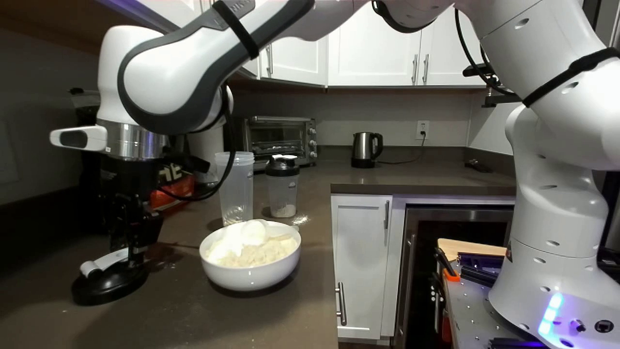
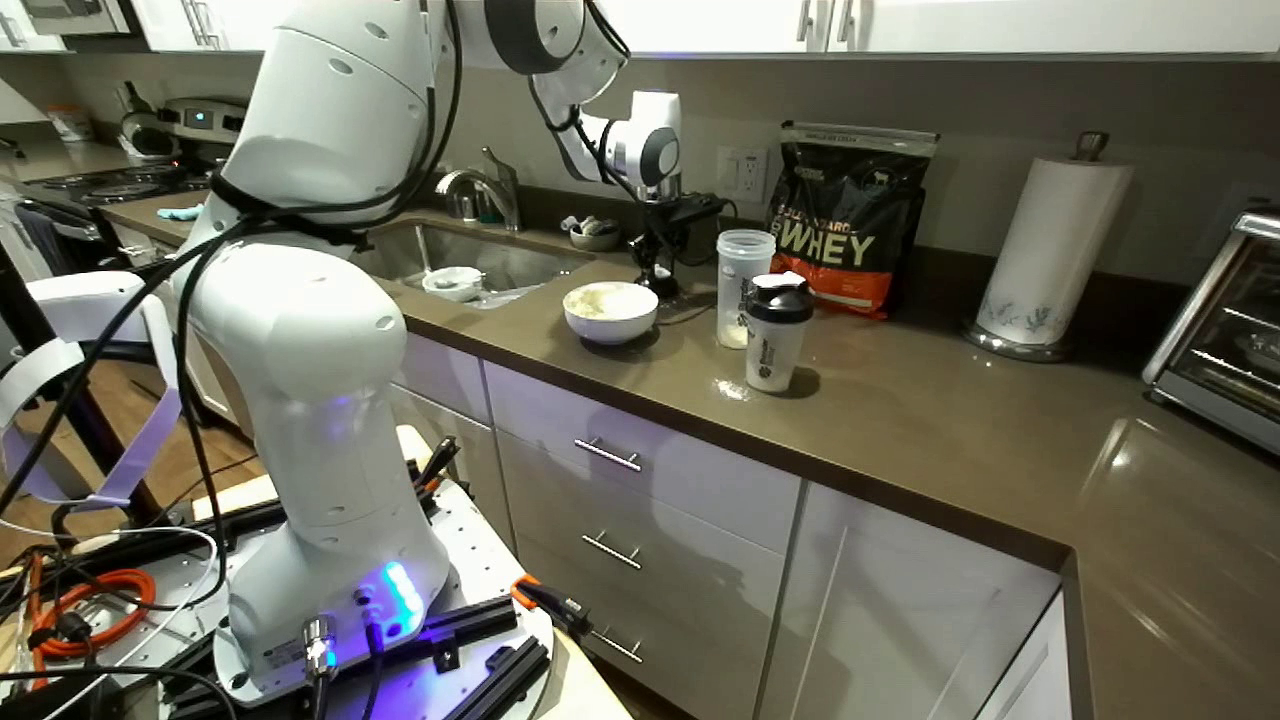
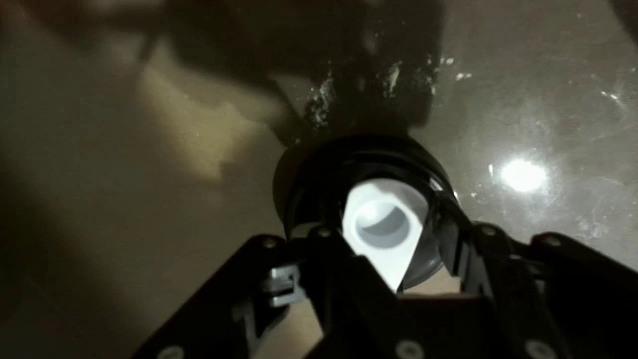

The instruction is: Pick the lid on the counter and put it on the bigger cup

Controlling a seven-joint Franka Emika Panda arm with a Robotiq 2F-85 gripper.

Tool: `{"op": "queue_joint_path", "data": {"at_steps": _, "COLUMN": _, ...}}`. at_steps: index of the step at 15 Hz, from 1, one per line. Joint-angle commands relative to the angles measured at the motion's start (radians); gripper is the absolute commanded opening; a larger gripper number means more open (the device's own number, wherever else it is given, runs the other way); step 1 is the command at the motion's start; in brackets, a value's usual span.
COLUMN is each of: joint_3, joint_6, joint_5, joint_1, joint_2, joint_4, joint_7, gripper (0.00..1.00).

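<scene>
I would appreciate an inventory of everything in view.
Lid: one, black and white, on counter
Counter: one, brownish, beneath lid
Bigger cup: one, clear, on counter
Shaker cup: one, clear and black, beside bigger cup
Large bowl: one, white, on counter
Whey bag: one, black and red, near wall
Towel roll: one, white, near wall
Toaster oven: one, silver, on counter
Kettle: one, silver and black, on counter
Sink: one, grey, in counter
Dish: one, white, in sink
Stove: one, black, beyond sink
Cabinets: several, white, above and below counter
Arm: one, mostly white, over counter
Tool: one, black, at lid
</scene>
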Motion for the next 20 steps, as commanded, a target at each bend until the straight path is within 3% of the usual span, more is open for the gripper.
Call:
{"op": "queue_joint_path", "data": {"at_steps": 1, "joint_3": -0.008, "joint_6": -0.028, "joint_5": -0.034, "joint_1": 0.007, "joint_2": 0.004, "joint_4": 0.022, "joint_7": 0.031, "gripper": 0.19}}
{"op": "queue_joint_path", "data": {"at_steps": 2, "joint_3": -0.007, "joint_6": -0.028, "joint_5": -0.033, "joint_1": 0.006, "joint_2": -0.002, "joint_4": 0.019, "joint_7": 0.031, "gripper": 0.14}}
{"op": "queue_joint_path", "data": {"at_steps": 10, "joint_3": -0.005, "joint_6": 0.019, "joint_5": -0.023, "joint_1": -0.011, "joint_2": -0.074, "joint_4": -0.063, "joint_7": 0.03, "gripper": 0.13}}
{"op": "queue_joint_path", "data": {"at_steps": 20, "joint_3": 0.004, "joint_6": 0.115, "joint_5": 0.001, "joint_1": -0.041, "joint_2": -0.22, "joint_4": -0.25, "joint_7": 0.029, "gripper": 0.13}}
